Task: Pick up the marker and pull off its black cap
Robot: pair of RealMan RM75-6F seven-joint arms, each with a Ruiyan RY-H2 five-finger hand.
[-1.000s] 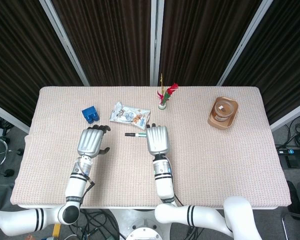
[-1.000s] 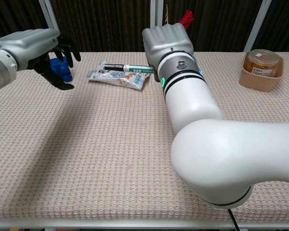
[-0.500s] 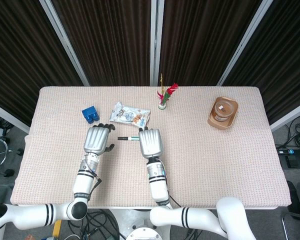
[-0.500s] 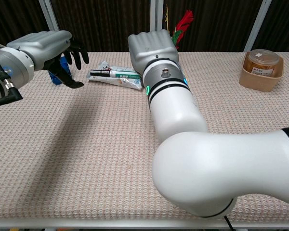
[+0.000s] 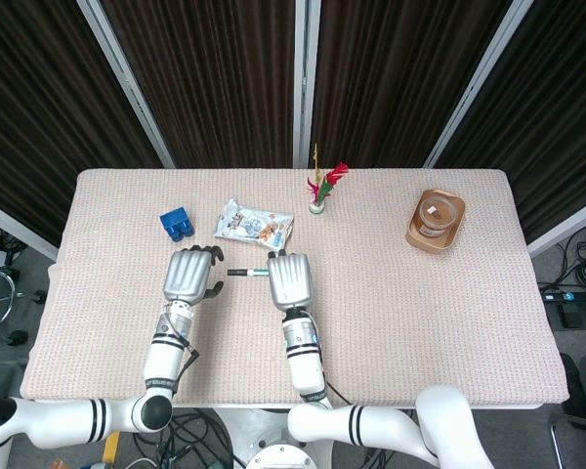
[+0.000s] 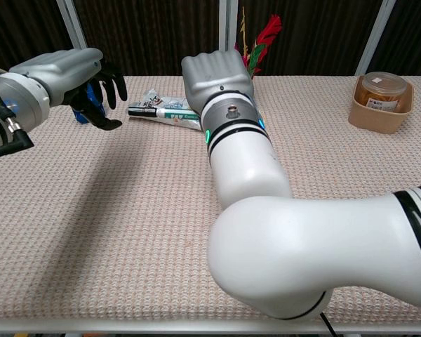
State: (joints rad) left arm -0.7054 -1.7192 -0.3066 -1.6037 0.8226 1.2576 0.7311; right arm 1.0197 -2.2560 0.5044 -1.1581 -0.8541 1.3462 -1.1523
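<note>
Dark curtains hang behind a table (image 5: 449,322) covered in a pale woven cloth. Over the last second the right hand (image 5: 287,280) has carried the marker (image 5: 246,273) from beside the snack packet (image 5: 254,225) toward the robot and to its left, and the left hand (image 5: 188,276) has closed in from the 9 o'clock side. The gap between the two hands has shrunk to a short stretch of marker, so the pick-up looks done and the cap pull is about to start.

In the head view the right hand is fisted around the pale end of the marker, which lies level and points toward 9 o'clock. The black cap (image 5: 237,272) sticks out free at that end, just short of the left hand's dark fingertips (image 5: 213,256).

The left hand holds nothing; its fingers are curled but apart, opening toward the cap, as the chest view shows. It probably needs only a small move toward 3 o'clock to pinch it. A blue block (image 5: 176,224) sits at 11 o'clock of the left hand.
</note>
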